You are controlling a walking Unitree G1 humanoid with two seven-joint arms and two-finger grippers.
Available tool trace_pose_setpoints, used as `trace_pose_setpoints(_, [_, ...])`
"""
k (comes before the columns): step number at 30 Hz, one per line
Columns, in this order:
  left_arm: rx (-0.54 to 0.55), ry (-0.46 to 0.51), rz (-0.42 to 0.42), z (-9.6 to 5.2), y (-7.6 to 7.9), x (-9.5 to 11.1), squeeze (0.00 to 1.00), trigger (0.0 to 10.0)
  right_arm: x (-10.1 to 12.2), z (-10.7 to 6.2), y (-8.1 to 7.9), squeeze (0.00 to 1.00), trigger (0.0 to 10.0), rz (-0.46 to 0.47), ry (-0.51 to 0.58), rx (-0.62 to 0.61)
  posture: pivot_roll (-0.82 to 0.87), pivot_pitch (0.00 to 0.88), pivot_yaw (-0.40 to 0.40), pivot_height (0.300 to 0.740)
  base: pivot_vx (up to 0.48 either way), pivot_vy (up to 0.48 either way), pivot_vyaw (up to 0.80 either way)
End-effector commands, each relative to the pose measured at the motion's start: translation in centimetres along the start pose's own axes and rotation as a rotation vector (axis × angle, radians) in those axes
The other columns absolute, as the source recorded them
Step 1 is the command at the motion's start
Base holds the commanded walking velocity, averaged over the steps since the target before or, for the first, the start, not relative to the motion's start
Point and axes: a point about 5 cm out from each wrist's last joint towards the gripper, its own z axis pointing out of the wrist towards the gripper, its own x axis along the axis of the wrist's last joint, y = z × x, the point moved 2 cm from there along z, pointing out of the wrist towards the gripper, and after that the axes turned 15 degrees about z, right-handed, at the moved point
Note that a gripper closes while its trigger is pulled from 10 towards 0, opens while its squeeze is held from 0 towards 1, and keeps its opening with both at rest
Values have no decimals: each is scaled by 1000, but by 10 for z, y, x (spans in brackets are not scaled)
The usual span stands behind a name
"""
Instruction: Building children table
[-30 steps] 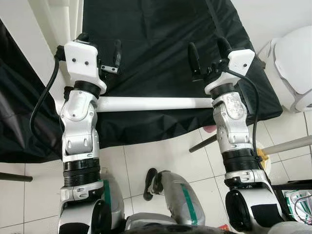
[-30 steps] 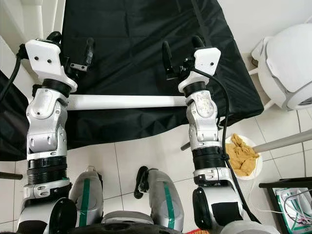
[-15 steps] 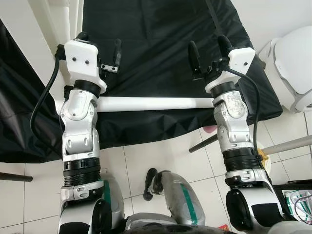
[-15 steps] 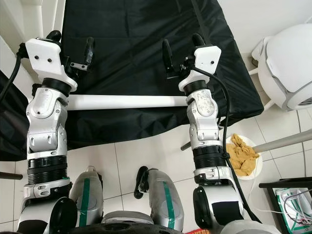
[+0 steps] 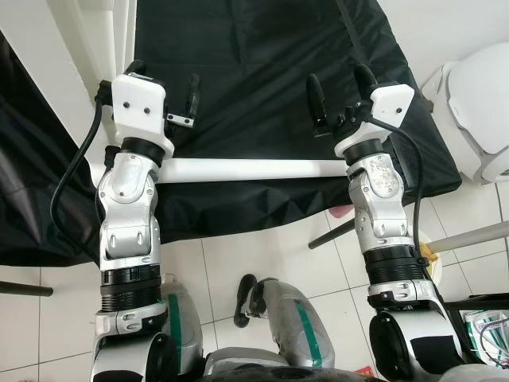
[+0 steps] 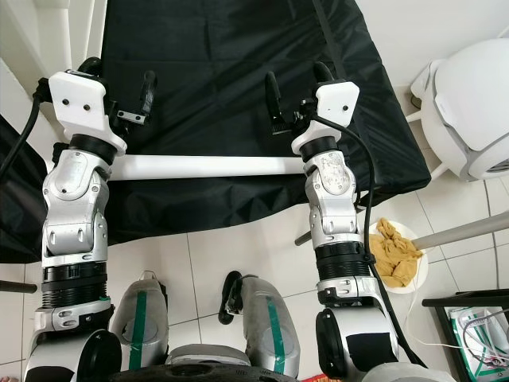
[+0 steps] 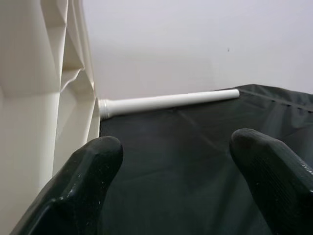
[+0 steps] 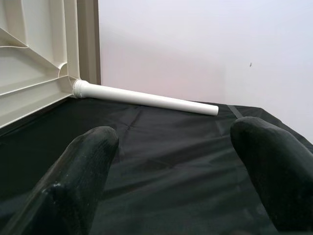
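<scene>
- Hovering over the black cloth (image 5: 262, 72) on the left: left tool (image 5: 163, 83), fingers spread wide, gripping nothing.
- Hovering over the same cloth on the right: right tool (image 5: 338, 91), fingers likewise wide apart and empty.
- Lying crosswise just nearer than both tools, under the two wrists: near white table leg (image 5: 254, 169), a long round tube resting on the cloth close to its near edge.
- Seen from both wrist cameras at the far end of the cloth: far white table leg (image 8: 146, 98), plugged by one end into the corner of the cream tabletop (image 8: 34, 78), which stands on edge with its ribbed underside showing.
- Running along the far left edge of the cloth in the head views: the same tabletop, a pale panel beside the left tool.
- Beyond the cloth's right edge: white rounded appliance (image 6: 469, 103) on the tiled floor (image 6: 231, 247).
- Near right, on the floor: white bowl (image 6: 398, 255) holding a crumpled yellow-brown rag, with two grey rods slanting past it.
- Near, at the bottom: robot's own silver legs above the tiles.
</scene>
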Motion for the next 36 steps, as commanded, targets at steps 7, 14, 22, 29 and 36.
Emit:
trace_pose_setpoints(7, [79,-50,-59,-9,13,-7,0,10000,-5,-5,3,0,10000,-3,-30,0,171,56,-131,740,0,0,0])
trace_pose_setpoints(14, [101,-110,-65,-17,13,-23,0,10000,-20,-13,8,0,10000,31,-101,-32,171,48,-129,740,0,0,0])
trace_pose_setpoints(22, [127,-135,-71,-18,12,-27,0,10000,-25,-18,6,0,10000,15,-120,-21,164,49,-125,740,0,0,0])
trace_pose_setpoints(29, [133,-123,-76,-15,13,-25,0,10000,-25,-16,7,0,10000,14,-119,-29,165,48,-129,740,0,0,0])
trace_pose_setpoints(36, [132,-124,-67,-15,12,-26,0,10000,-26,-16,8,0,10000,-9,-122,-33,164,46,-130,740,0,0,0])
